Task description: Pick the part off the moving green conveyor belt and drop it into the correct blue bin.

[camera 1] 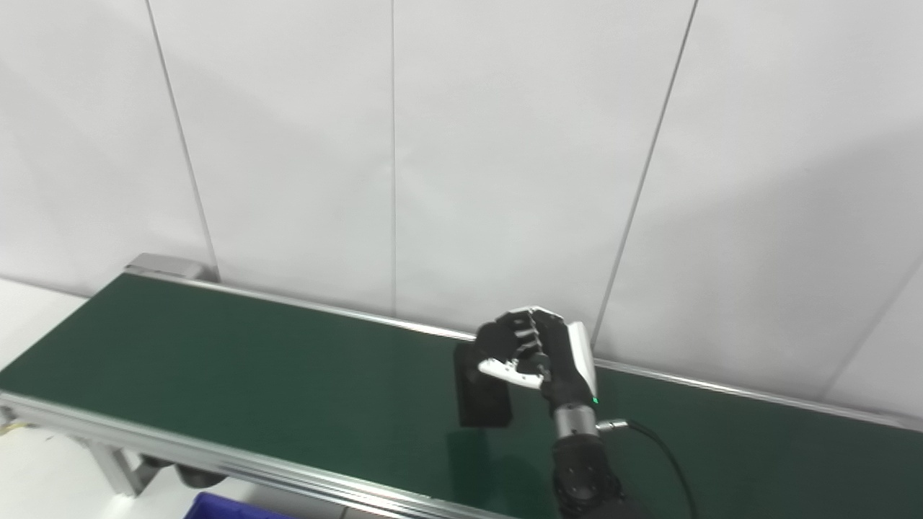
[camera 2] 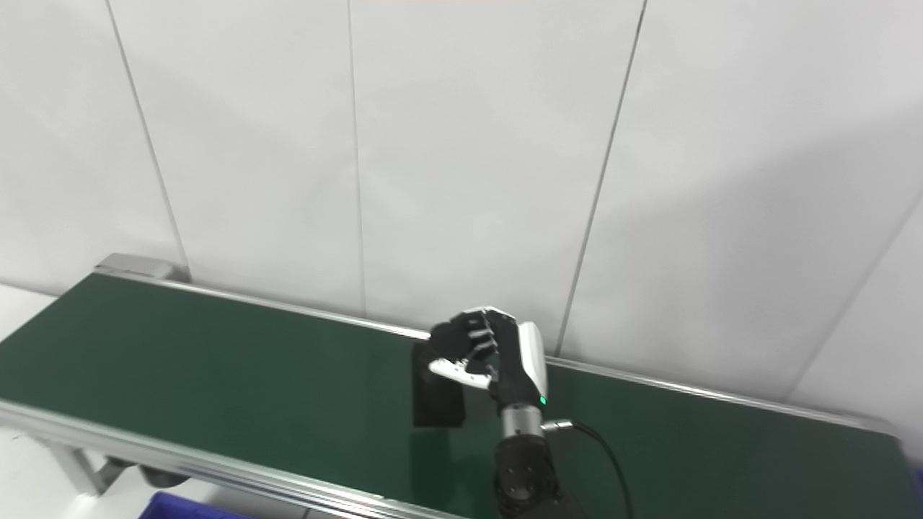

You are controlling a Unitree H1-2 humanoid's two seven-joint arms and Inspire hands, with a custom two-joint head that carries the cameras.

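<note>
The part [camera 1: 482, 393] is a matte black rectangular plate, taller than it is wide, with a thick round knob sticking out of one face and squared corners; no markings can be made out on it. It stands upright in the grasp of the right hand [camera 1: 537, 353], with its lower edge at or just above the green conveyor belt [camera 1: 238, 375]; whether it touches the belt cannot be told. The right hand is clamped on the part's round knob: the dark fingers [camera 2: 461, 335] curl over the knob, and the white thumb [camera 1: 508, 371] lies beneath it. The arm rises from the bottom edge of the picture to the right of the part, with a black cable [camera 1: 667, 454] looping off the wrist over the belt.

The belt runs as a long dark green strip from the left, past the hand, to the right. Its surface on both sides of the part lies open, with the wider stretch to the left. A silver rail [camera 1: 238, 468] bounds the near edge in front of the part and another silver rail [camera 2: 303, 308] runs along the far edge behind it, close to the white panelled wall [camera 1: 505, 144]. A corner of a blue bin [camera 1: 216, 508] shows below the near rail, left of the part. The left hand is out of sight.
</note>
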